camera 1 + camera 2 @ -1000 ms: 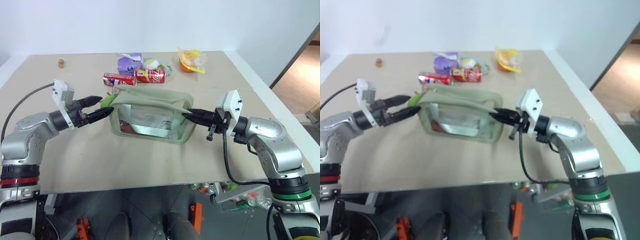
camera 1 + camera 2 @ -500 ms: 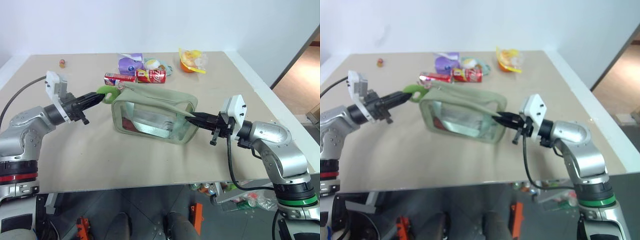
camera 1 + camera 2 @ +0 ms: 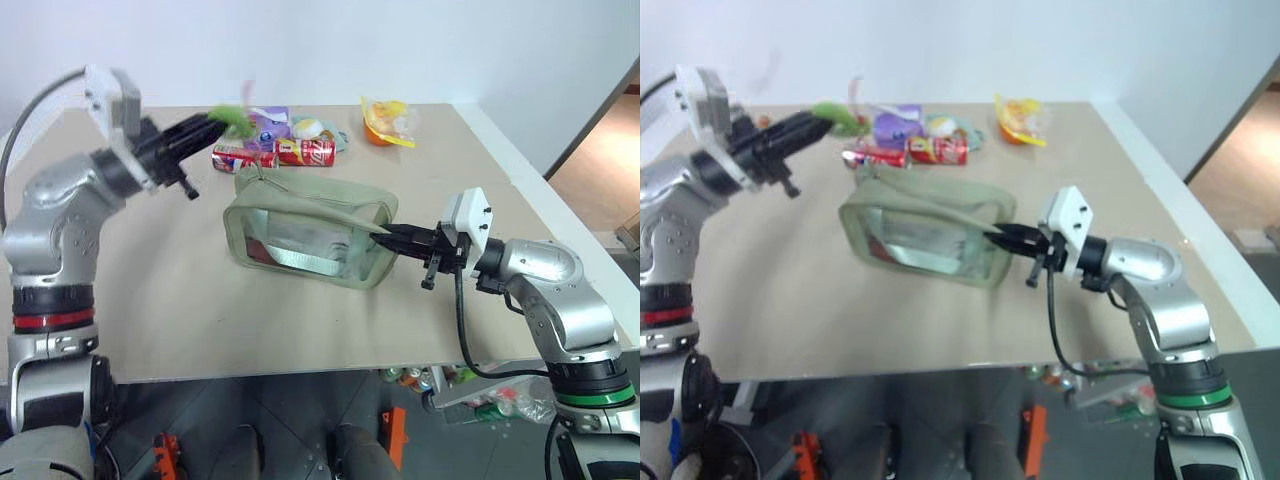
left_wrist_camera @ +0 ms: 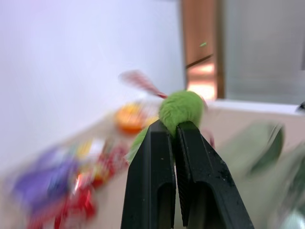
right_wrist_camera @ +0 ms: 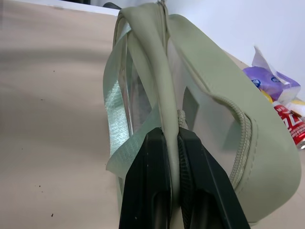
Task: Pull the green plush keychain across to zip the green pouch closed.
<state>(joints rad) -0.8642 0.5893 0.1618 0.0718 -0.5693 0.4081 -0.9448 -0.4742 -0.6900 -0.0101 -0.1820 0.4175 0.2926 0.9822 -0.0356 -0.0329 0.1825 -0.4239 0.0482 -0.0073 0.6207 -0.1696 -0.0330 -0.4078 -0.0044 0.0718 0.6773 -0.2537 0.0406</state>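
We see the green plush keychain (image 4: 181,109) — a fuzzy lime ring — pinched in the left gripper (image 4: 174,128), lifted above the table (image 3: 300,320) behind the green pouch (image 3: 305,231). The pouch is pale sage with clear windows, and the right gripper (image 5: 169,138) clamps its end seam.

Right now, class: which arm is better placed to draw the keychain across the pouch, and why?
Left. Its gripper is shut on the keychain, raised above the table. The right gripper is shut on the pouch end, anchoring it.
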